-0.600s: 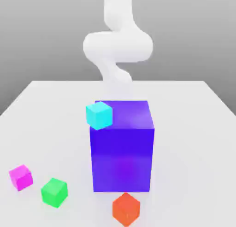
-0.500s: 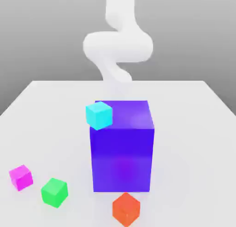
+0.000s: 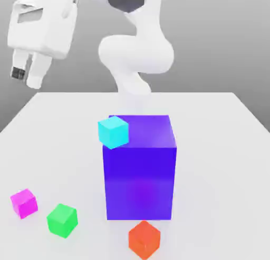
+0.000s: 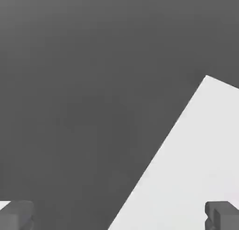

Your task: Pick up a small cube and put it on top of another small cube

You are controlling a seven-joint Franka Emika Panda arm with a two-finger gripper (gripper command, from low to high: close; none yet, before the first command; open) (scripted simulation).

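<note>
The small magenta cube [image 3: 23,203] rests on the white table [image 3: 216,148] at the front, toward the exterior view's left. My gripper [image 3: 26,77] hangs high above the table's far left corner, well away from the cube. It is open with nothing in it. In the hand view the two grey fingertips [image 4: 16,215] stand wide apart, with only dark background and a corner of the table [image 4: 196,168] between them.
A green cube [image 3: 62,220] sits just right of the magenta one and an orange cube [image 3: 144,239] at the front edge. A big blue-purple cube [image 3: 140,169] stands mid-table, with a cyan cube [image 3: 113,131] at its upper left corner. The white arm [image 3: 134,53] rises behind it.
The hand has swung into the exterior view at the upper left, and the arm's upper part now shows a dark joint. None of the cubes has moved.
</note>
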